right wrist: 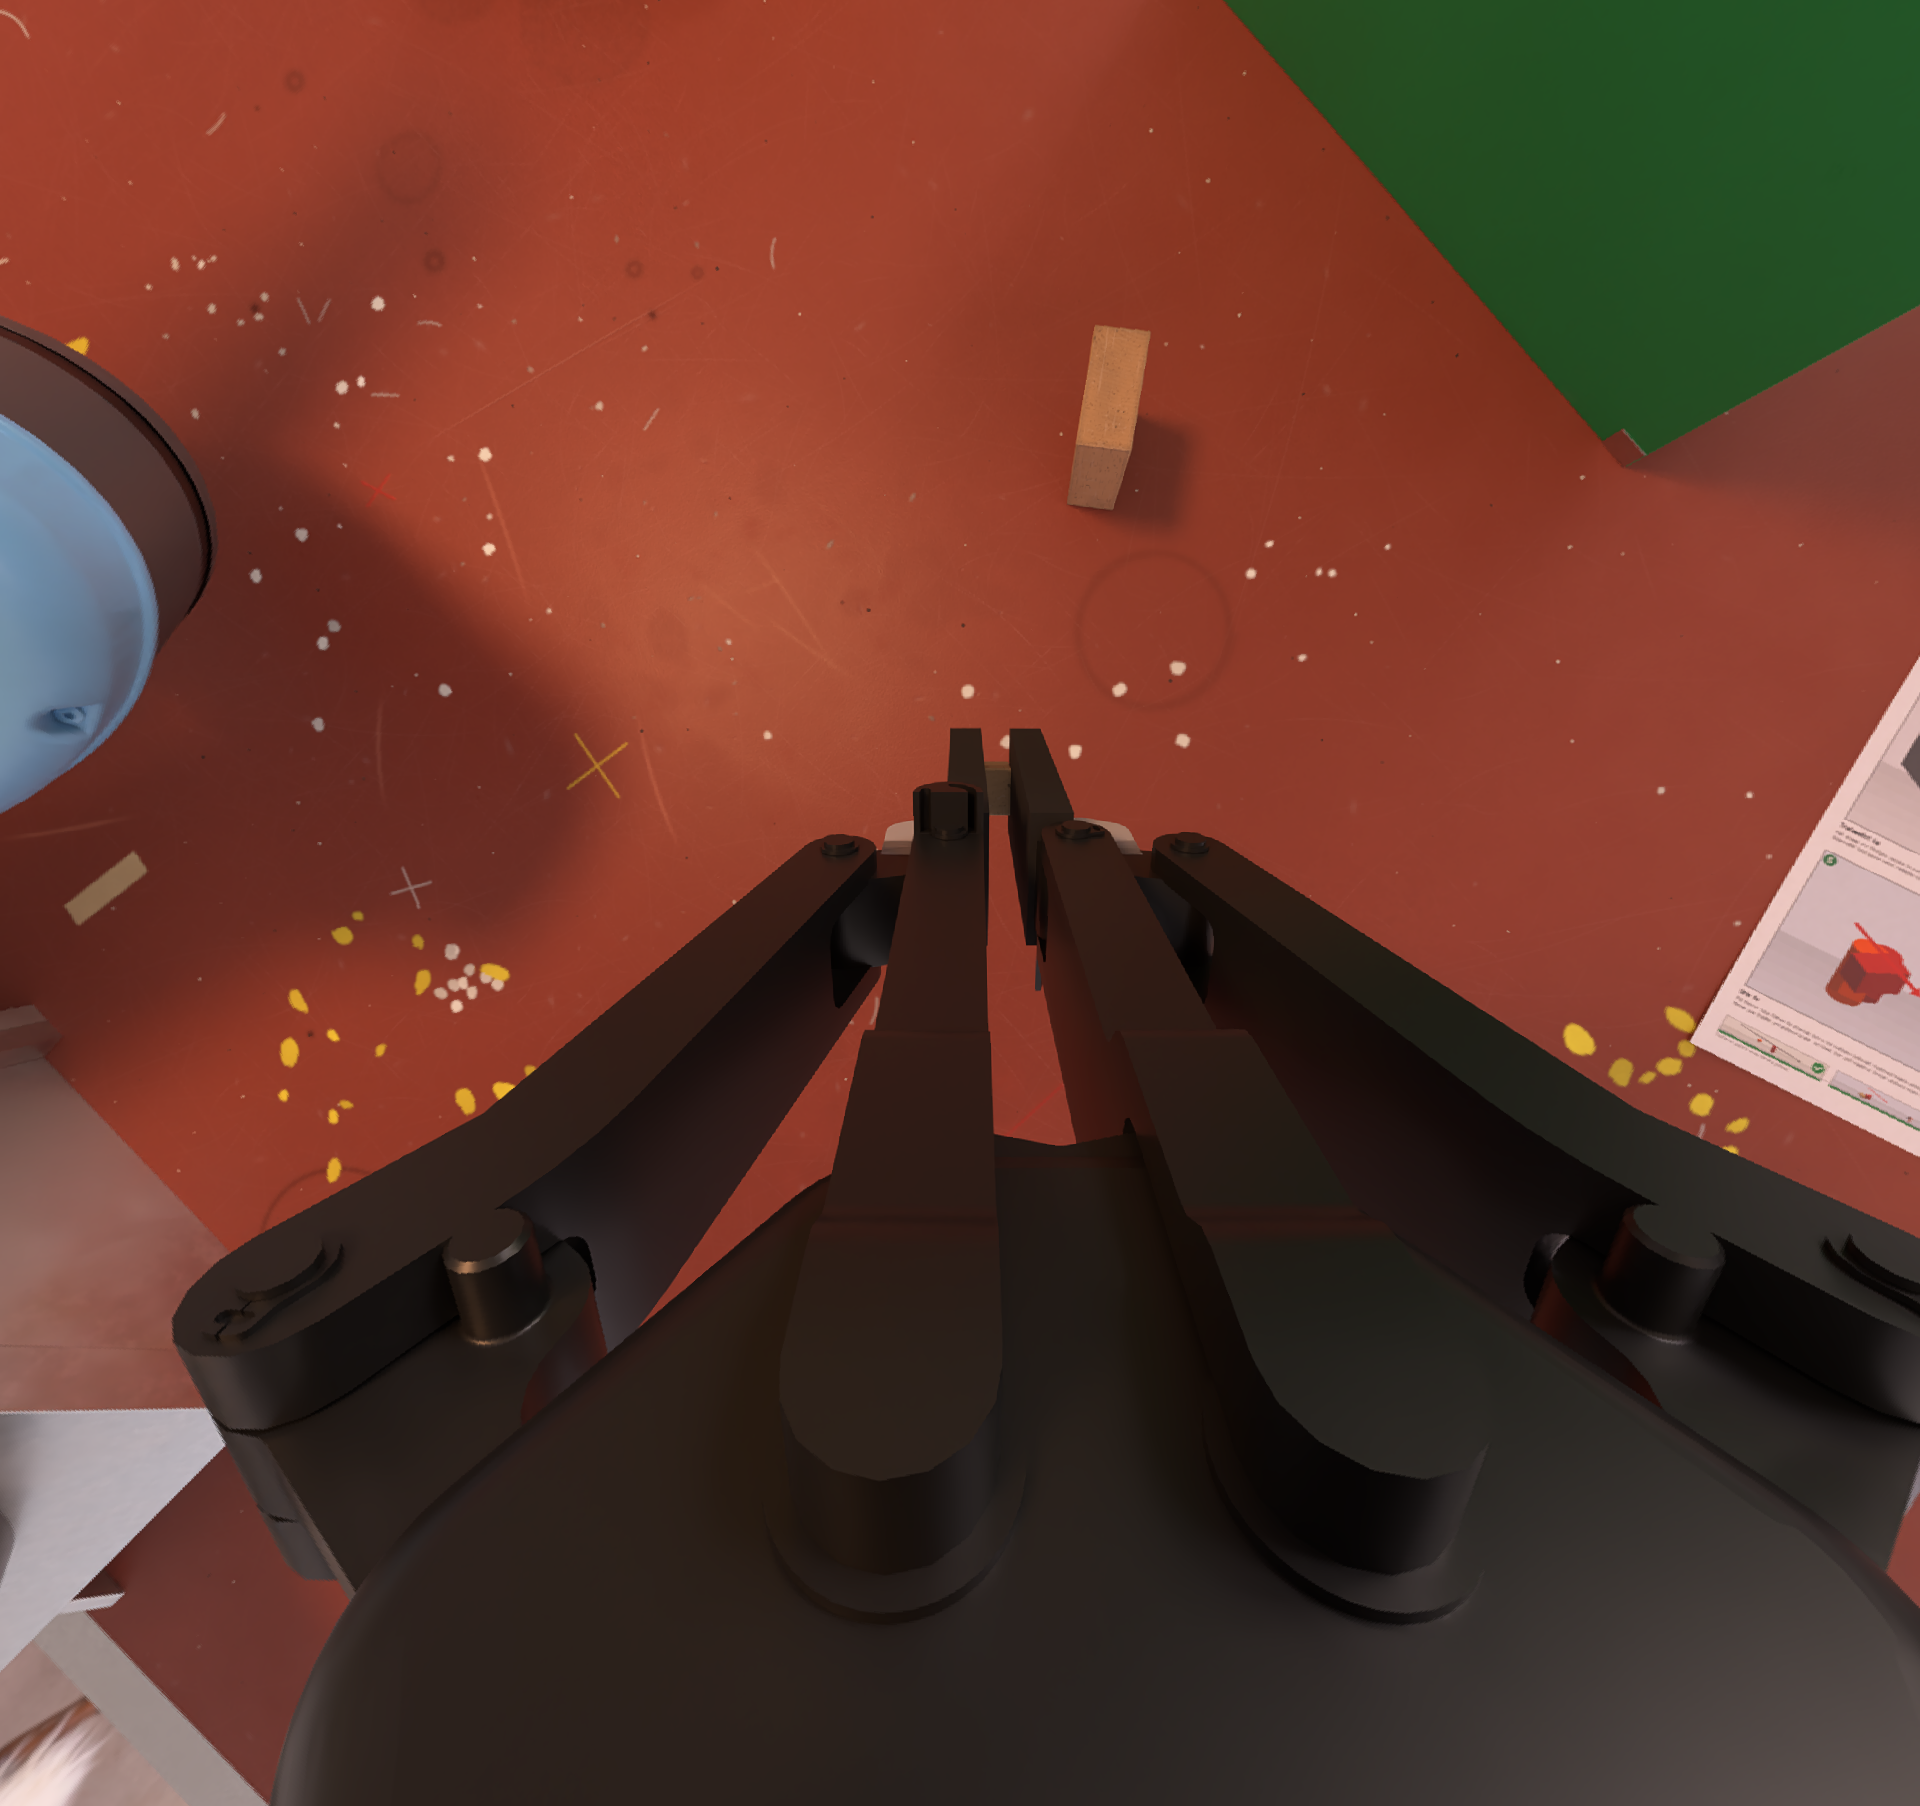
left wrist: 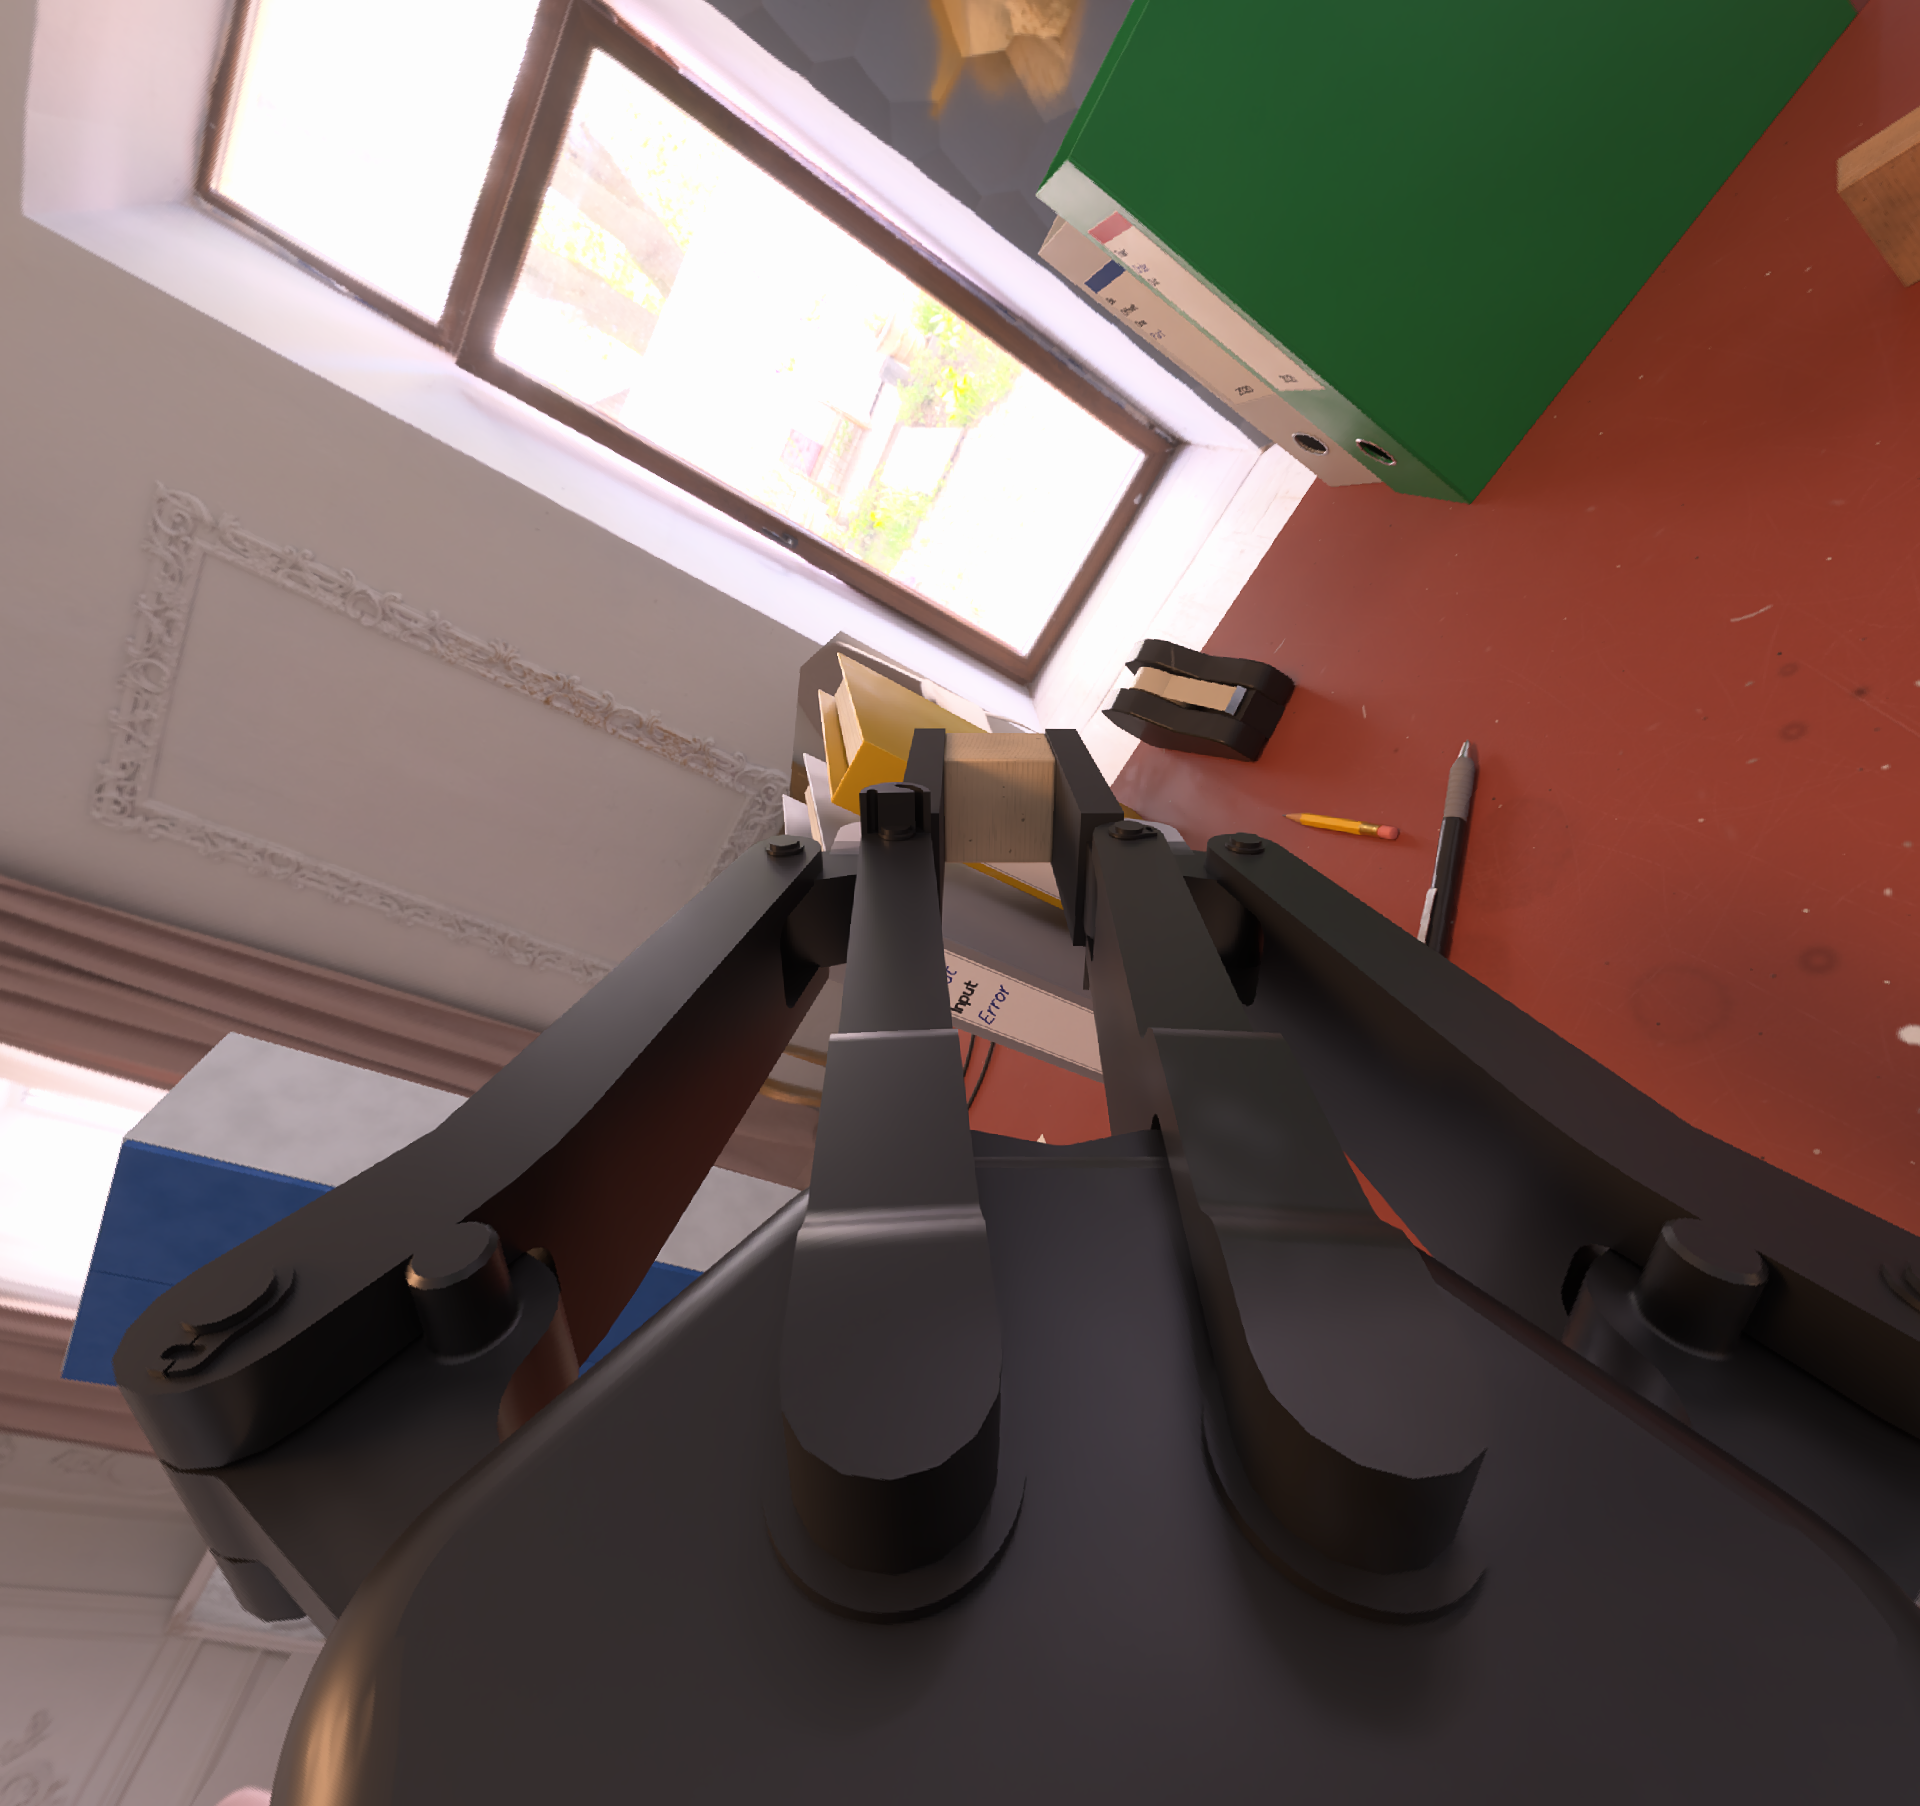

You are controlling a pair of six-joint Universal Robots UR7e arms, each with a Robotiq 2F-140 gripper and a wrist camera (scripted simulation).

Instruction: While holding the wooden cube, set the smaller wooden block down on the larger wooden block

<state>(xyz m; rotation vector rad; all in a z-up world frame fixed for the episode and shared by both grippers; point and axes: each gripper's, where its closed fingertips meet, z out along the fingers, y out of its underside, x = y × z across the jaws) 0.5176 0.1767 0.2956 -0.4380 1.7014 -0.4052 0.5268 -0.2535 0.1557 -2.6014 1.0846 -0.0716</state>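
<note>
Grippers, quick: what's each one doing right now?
Left gripper: closed on the wooden cube.
Right gripper: closed on a thin pale piece, mostly hidden, likely the smaller wooden block.

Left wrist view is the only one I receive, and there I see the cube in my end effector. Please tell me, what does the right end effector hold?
Observer: The right end effector is almost closed on a thin pale piece, apparently the smaller wooden block. Only a sliver of it shows.
Operator: And where must it go?
Observer: The larger wooden block stands on the red table, beyond the fingertips and a little to the right in that picture. It is not touching them.
Operator: Does anything lie near that side?
Observer: A printed sheet lies at the right edge of that view, well apart from the block.
</note>
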